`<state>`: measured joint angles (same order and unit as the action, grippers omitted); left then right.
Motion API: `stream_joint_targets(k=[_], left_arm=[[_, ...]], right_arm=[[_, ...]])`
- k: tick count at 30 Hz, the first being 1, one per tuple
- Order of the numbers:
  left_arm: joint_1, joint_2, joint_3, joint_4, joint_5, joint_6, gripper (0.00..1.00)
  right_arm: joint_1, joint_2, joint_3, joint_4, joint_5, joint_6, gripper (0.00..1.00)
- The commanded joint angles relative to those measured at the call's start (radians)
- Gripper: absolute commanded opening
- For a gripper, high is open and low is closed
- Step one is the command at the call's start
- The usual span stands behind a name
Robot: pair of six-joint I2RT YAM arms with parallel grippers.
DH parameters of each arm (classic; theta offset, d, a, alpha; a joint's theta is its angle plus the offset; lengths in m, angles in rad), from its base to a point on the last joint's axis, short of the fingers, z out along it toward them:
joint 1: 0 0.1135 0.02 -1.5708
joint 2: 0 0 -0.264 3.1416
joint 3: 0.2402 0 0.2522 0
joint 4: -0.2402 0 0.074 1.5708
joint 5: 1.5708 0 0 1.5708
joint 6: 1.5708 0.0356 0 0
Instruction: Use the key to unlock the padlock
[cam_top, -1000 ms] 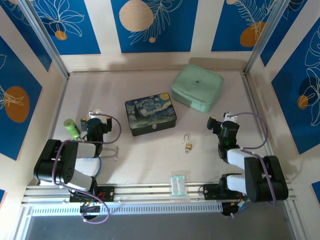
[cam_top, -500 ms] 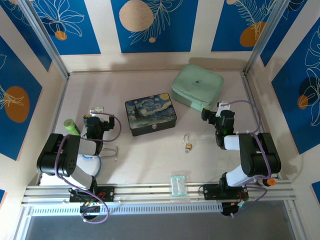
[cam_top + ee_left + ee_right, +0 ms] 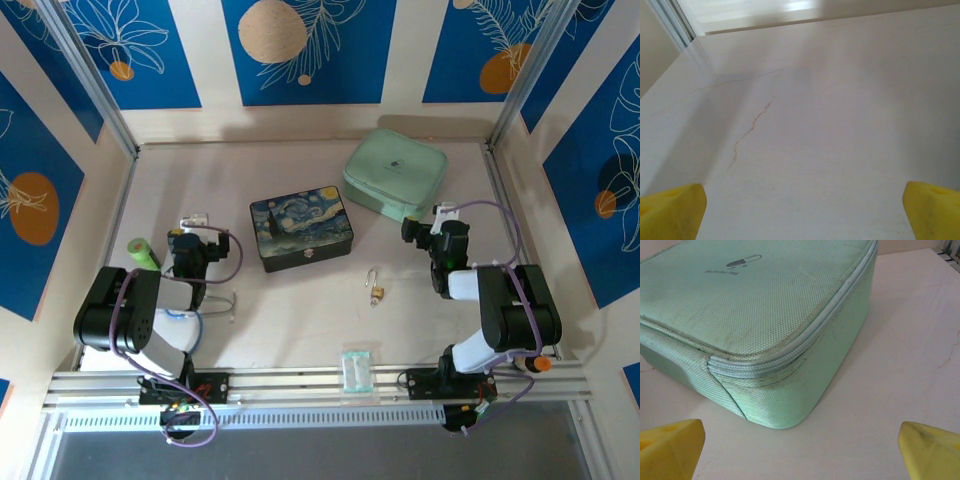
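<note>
The padlock (image 3: 376, 287), a tiny brass body with a thin silver shackle, lies on the table's middle right, in front of the painted box, with neither gripper near it. I cannot make out the key. My left gripper (image 3: 192, 228) sits low at the left and is open; its yellow fingertips (image 3: 670, 210) stand far apart over bare table. My right gripper (image 3: 428, 225) is at the right, just before the mint case, and is open. Nothing lies between its yellow fingertips (image 3: 670, 447), which point at the case's near corner.
A starry-night painted box (image 3: 300, 230) stands mid-table. A mint-green zip case (image 3: 395, 177) (image 3: 765, 315) lies at the back right. A clear plastic packet (image 3: 357, 368) lies at the near edge, and a green cylinder (image 3: 143, 255) beside my left arm. Walls close in on three sides.
My right arm has swung forward, carrying its gripper farther up the table to the mint case. The left arm shifted slightly. The padlock has not moved.
</note>
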<state>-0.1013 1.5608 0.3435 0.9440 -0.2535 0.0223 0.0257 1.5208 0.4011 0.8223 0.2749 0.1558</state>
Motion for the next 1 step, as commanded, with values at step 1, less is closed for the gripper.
stream_joint_targets(k=[1], left_arm=[[-0.001, 0.007, 0.014, 0.038, 0.019, 0.005, 1.00]], right_arm=[[-0.001, -0.002, -0.003, 0.020, -0.022, -0.021, 0.99]])
